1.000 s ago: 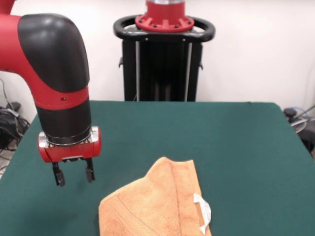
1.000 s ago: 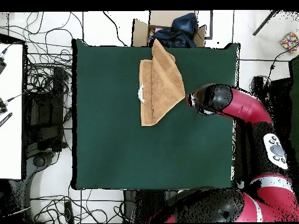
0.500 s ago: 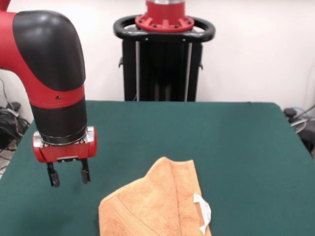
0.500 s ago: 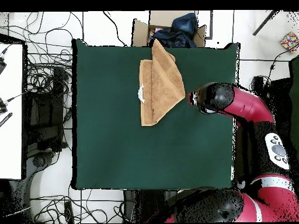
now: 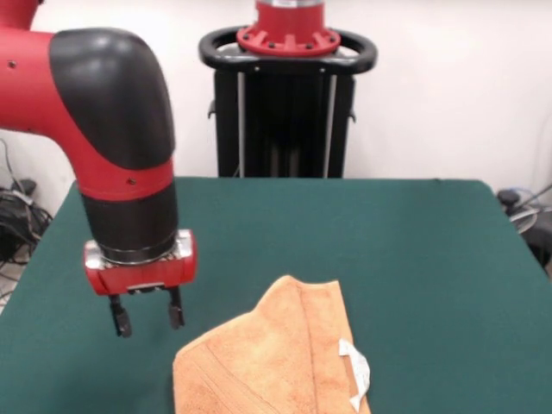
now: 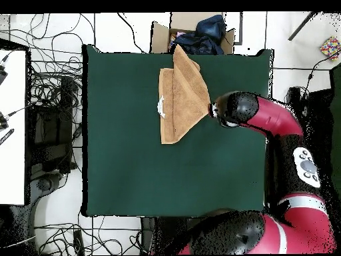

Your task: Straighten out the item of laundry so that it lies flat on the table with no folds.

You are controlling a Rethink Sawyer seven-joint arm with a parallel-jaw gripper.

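Hand (image 5: 147,316) open above green table (image 5: 414,250), nr towel (image 5: 276,354)

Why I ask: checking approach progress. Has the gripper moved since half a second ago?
Yes. In the front view the gripper, open, has shifted toward the folded towel and slightly lower over the table; the towel has not moved.

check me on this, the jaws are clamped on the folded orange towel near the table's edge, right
Not quite. The gripper holds nothing: its jaws are open and hang beside the folded orange towel, clear of it, as the front view shows. The towel does lie near the table's edge.
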